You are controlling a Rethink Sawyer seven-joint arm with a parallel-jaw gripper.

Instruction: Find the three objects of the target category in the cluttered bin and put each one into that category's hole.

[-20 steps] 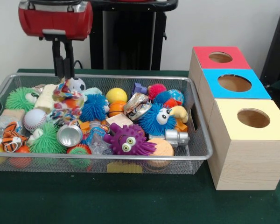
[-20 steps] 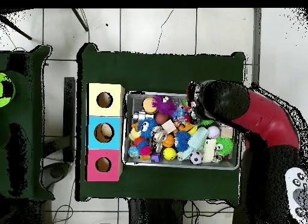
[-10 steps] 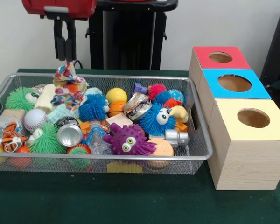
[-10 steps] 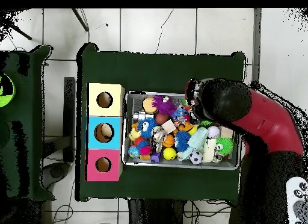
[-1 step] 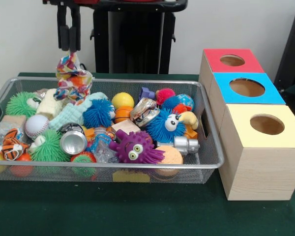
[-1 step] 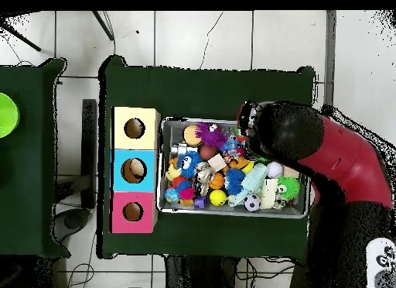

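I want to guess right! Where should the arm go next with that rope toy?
Probably a little higher first. The pincer grips the rope toy by its top, but the toy's bottom hangs level with the bin rim, and the boxes stand across the bin.

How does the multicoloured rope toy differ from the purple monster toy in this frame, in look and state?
The rope toy hangs from the gripper, lifted above the clutter; the purple monster toy lies in the wire bin near its front wall. The rope toy is braided, knotted fabric in mixed colours; the monster is one purple colour, spiky, with two eyes. The rope toy hangs lengthwise; the monster sprawls wide. Both are soft-looking toys.
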